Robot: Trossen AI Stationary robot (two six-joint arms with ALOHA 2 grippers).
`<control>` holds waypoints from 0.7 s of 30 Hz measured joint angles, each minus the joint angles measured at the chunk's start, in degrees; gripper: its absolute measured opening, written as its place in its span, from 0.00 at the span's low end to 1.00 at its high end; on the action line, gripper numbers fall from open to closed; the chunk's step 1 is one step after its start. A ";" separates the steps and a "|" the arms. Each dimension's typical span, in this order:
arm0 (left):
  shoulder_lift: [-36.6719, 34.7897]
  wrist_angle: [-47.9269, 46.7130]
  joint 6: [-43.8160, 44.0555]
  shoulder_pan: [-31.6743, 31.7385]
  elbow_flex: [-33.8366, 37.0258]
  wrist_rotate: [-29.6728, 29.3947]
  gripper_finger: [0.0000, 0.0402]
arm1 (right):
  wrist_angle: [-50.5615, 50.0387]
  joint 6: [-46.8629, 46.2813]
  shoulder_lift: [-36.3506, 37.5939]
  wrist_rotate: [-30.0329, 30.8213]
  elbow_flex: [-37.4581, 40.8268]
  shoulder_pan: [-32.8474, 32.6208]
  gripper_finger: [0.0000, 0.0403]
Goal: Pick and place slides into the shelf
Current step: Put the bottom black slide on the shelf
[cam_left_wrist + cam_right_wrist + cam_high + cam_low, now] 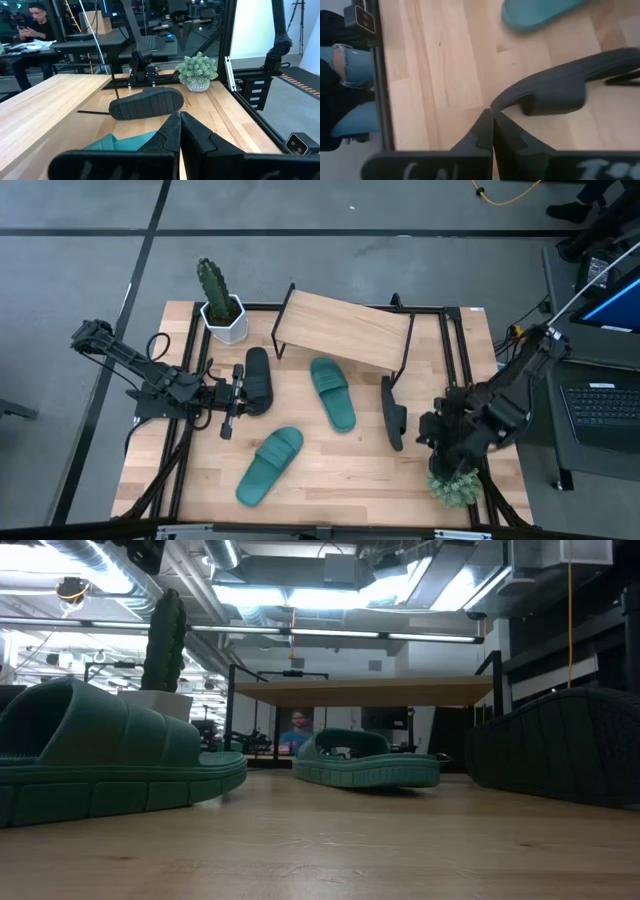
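Left gripper point(236, 396) is pinched closed and empty, one black slide point(258, 379) just beside its tip. The other black slide point(393, 412) sits on edge against the shelf point(345, 328) leg, just ahead of the right gripper point(436, 427), which is also closed and holds nothing. Teal slides: one point(332, 392) between the grippers, one point(269, 465) nearer the left. Shelf board is bare, so likely no slides placed yet. Both grippers must open before any grasp.

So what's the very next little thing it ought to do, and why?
Probably open the right hand and ease it onto the black slide just ahead of it, tipped on edge. All four slides lie on the table, the shelf holds none, and both hands look shut and empty; the left hand sits beside the other black slide.
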State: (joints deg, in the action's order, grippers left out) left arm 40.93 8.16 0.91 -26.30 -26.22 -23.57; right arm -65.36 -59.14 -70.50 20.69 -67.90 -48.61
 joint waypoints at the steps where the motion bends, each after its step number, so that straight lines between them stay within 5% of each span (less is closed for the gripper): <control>1: 0.00 0.00 0.00 0.00 0.00 0.02 0.00 | -0.01 -1.55 -0.98 0.54 -0.26 -1.00 0.00; 11: 0.00 -1.92 -2.97 0.02 0.00 3.63 0.00 | -0.76 -16.11 -9.07 10.93 -0.26 -9.77 0.01; 21: -0.02 -1.79 -2.95 0.02 0.00 3.69 0.00 | -0.79 -24.31 -15.56 11.35 -0.17 -10.37 0.02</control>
State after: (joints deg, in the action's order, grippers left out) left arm 40.91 6.37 -2.04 -26.28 -26.22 -19.88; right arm -66.15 -83.45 -86.06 32.05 -68.07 -58.99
